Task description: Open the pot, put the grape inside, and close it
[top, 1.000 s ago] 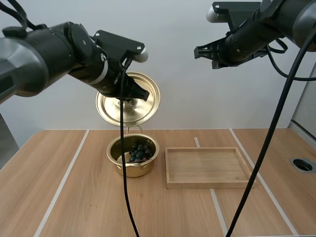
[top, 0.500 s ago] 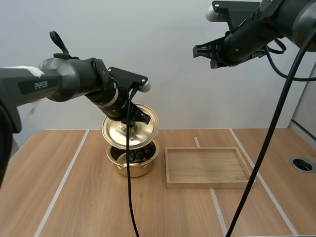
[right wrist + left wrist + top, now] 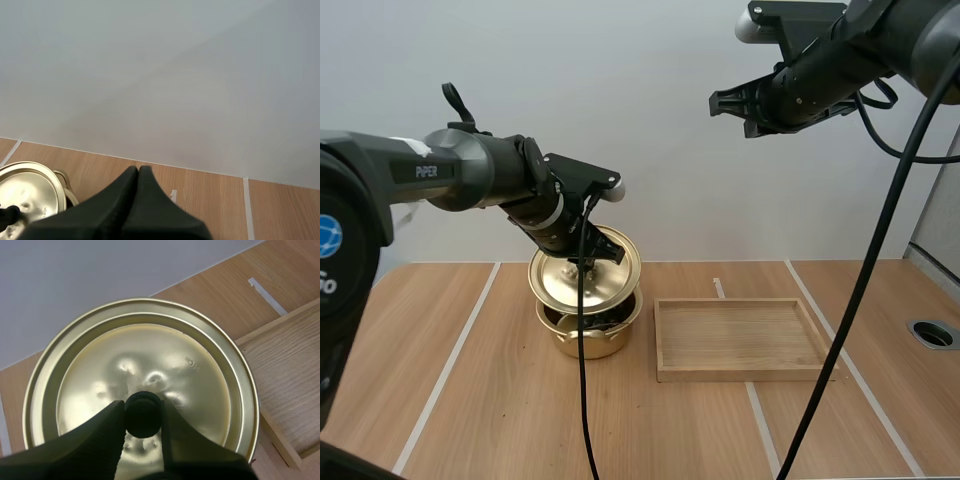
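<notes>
The round golden metal lid has come down onto the golden pot holding the dark grapes, far edge apparently raised. The left gripper pinches its black knob; the right gripper, fingers together, hangs well apart.

Left arm low, right arm high.
Our left arm sloped forward and down, and our left gripper pinched the lid knob between its two fingers. Our right arm hung raised, our right gripper with its fingers pressed together on nothing.
</notes>
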Robot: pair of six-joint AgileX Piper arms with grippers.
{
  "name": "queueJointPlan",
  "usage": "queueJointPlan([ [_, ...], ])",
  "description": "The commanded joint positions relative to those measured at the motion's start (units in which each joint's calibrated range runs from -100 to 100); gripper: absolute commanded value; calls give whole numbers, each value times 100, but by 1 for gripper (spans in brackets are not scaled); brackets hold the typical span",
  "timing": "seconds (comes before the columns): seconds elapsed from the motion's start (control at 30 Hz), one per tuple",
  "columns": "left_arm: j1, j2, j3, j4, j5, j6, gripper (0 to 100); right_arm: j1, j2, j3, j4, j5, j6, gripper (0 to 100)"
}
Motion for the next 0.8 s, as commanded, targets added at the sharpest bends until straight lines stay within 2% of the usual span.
queueJointPlan([
  [0.0,-21,72,14,-123,-36,8,0,-17,-60,50,54,-38,-41,0],
  [0.77,-21,564,14,-123,377,8,0,-17,-60,50,54,-38,-41,0],
])
